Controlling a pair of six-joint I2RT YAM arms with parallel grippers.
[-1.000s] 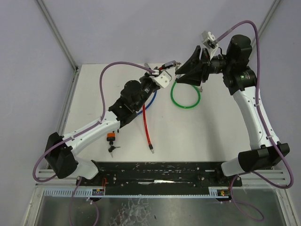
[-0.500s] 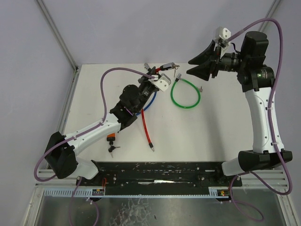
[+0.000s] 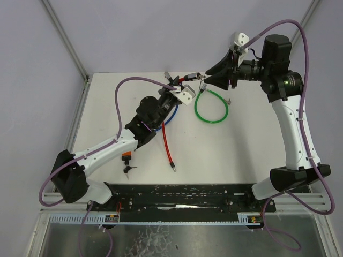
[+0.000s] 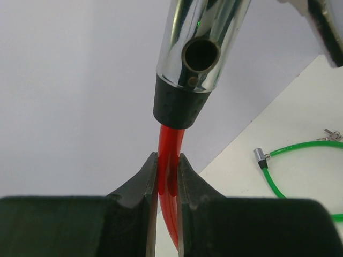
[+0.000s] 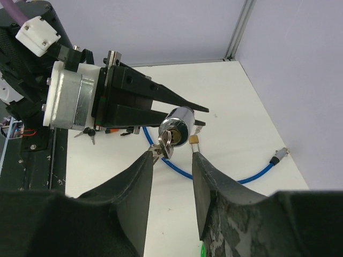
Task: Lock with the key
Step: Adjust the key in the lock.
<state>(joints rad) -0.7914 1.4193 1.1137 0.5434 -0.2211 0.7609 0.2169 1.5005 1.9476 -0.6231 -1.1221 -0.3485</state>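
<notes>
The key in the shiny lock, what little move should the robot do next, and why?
Probably close the right gripper on the key. Its jaws stand open either side of the key, which already sits in the chrome lock head, while the left gripper is shut on the red cable, steadying the lock.

Lock [image 5: 179, 124]: a chrome cylinder head with a black collar, on a red cable [image 3: 166, 140]. The head is raised off the table near the far edge, its side socket [image 4: 200, 53] empty. A key [image 5: 164, 145] sits in its end face. The cable's metal-tipped free end [image 3: 172, 170] hangs above the table
</notes>
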